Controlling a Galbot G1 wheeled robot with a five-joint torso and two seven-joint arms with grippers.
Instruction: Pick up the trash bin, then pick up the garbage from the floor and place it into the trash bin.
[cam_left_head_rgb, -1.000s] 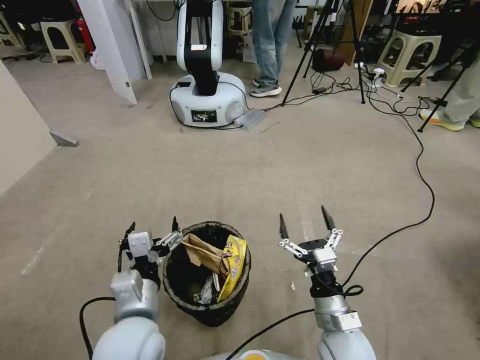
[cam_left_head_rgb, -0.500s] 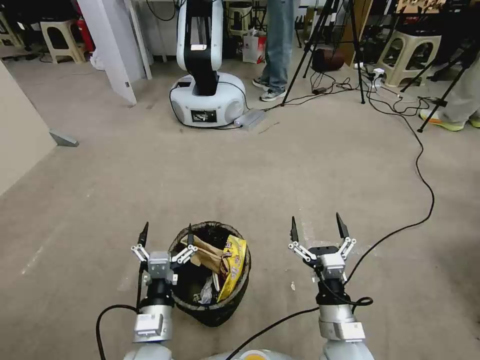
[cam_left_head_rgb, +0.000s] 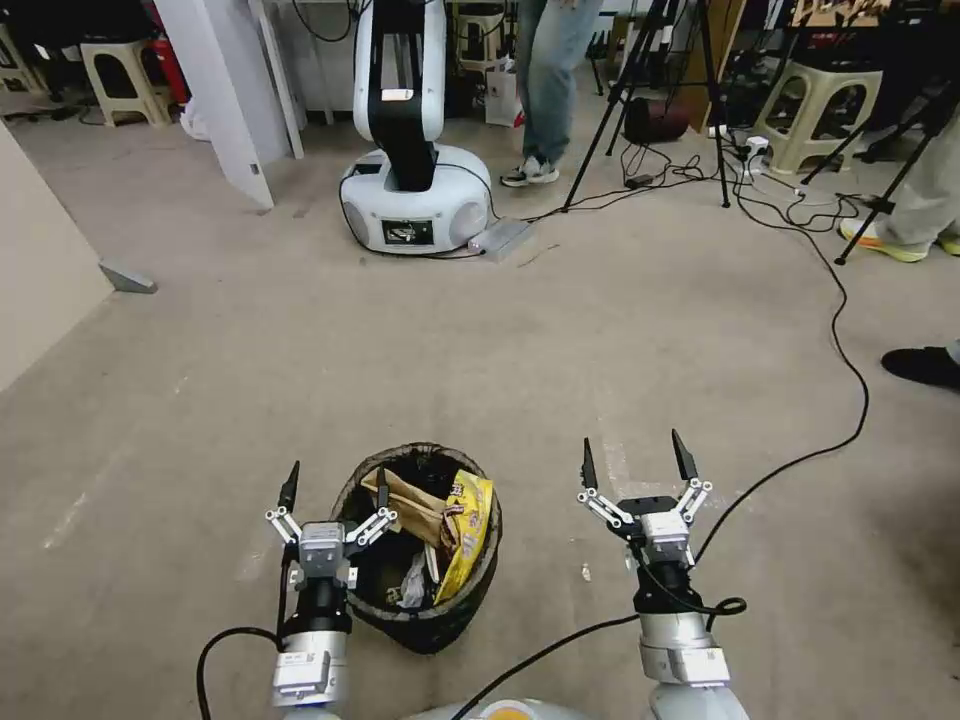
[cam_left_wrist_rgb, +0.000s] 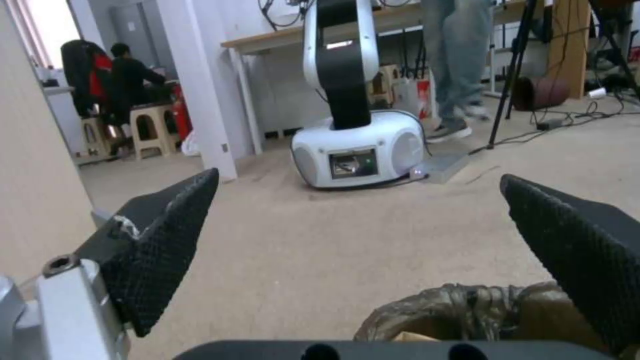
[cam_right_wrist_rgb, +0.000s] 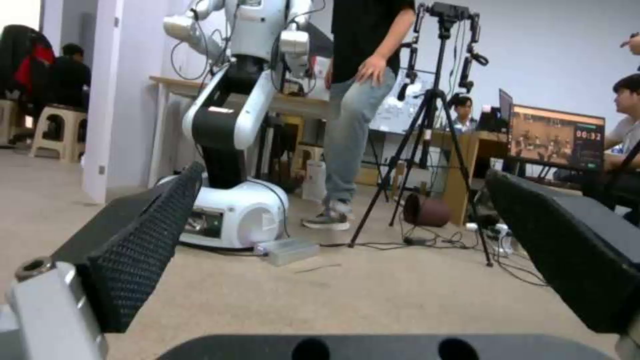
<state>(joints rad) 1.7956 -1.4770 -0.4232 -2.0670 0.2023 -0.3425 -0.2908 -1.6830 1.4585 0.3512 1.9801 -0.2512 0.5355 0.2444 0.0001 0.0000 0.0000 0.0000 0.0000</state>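
The trash bin (cam_left_head_rgb: 430, 622), a round bucket lined with a dark bag, stands on the carpet just in front of me. Inside it lie garbage pieces: a yellow snack wrapper (cam_left_head_rgb: 468, 535), a crumpled brown paper bag (cam_left_head_rgb: 408, 505) and some white scraps. My left gripper (cam_left_head_rgb: 335, 479) is open at the bin's left rim, one fingertip over the rim, holding nothing. The left wrist view shows the bin's bag rim (cam_left_wrist_rgb: 460, 305) low between the spread fingers (cam_left_wrist_rgb: 160, 240). To the bin's right my right gripper (cam_left_head_rgb: 634, 454) hovers open and empty. A tiny white scrap (cam_left_head_rgb: 586, 573) lies on the carpet beside it.
Another white robot base (cam_left_head_rgb: 415, 205) stands ahead, with a grey box (cam_left_head_rgb: 498, 238) beside it. A black cable (cam_left_head_rgb: 840, 340) loops across the floor on the right. Tripods (cam_left_head_rgb: 650, 90), stools (cam_left_head_rgb: 815, 110) and people's legs are at the back. A wall (cam_left_head_rgb: 40, 260) runs along the left.
My left gripper drew back and straightened beside the bin's rim, now level and open. The right gripper shifted slightly back and right. A person at the back stayed in about the same place; a dark shoe appeared at the right edge.
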